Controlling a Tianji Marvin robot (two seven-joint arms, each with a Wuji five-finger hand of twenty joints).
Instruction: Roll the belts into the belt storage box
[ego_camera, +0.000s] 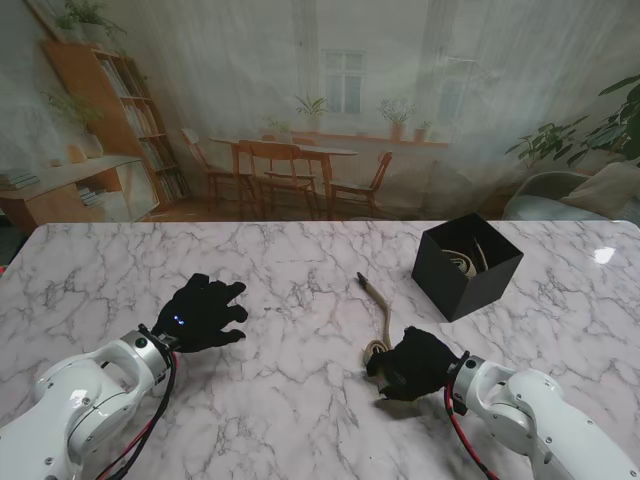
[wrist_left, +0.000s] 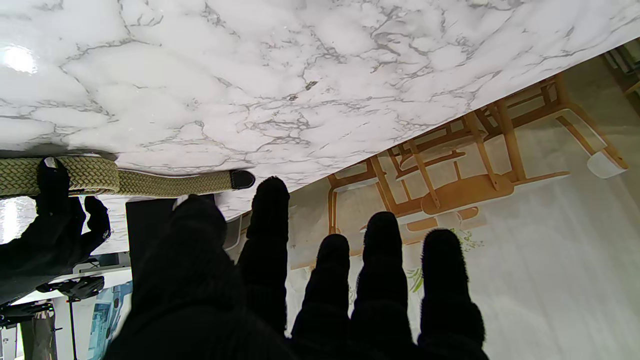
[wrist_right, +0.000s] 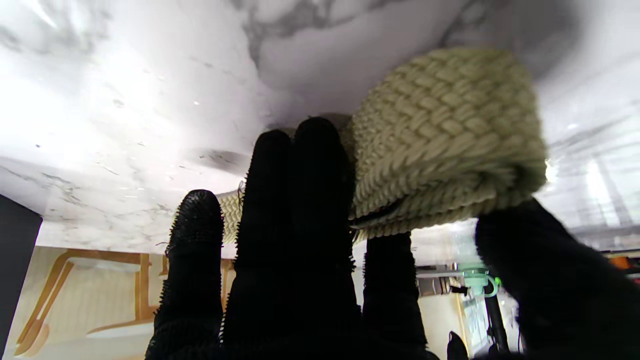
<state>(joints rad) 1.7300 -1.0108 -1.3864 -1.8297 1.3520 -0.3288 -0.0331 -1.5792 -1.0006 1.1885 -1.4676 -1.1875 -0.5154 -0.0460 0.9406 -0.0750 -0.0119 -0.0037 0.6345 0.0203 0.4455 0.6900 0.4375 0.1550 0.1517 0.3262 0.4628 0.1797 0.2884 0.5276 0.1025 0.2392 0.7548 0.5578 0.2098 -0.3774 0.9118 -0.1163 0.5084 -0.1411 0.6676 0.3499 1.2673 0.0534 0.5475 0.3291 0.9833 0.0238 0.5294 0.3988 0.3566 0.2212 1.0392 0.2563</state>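
Two hands apart: left hand (ego_camera: 205, 312) splayed and bare, right hand (ego_camera: 413, 364) clamped on braided belt (ego_camera: 380, 318), box (ego_camera: 466, 265) beyond.

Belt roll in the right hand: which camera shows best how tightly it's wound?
The right wrist view: the woven belt fills it, coiled layers showing beside the fingers. The stand view shows the right hand covering the roll, tail trailing. The left wrist view shows it side-on, far off.

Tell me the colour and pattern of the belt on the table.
Pale olive-beige braided weave on the belt, with a dark tip; right wrist view shows it best.
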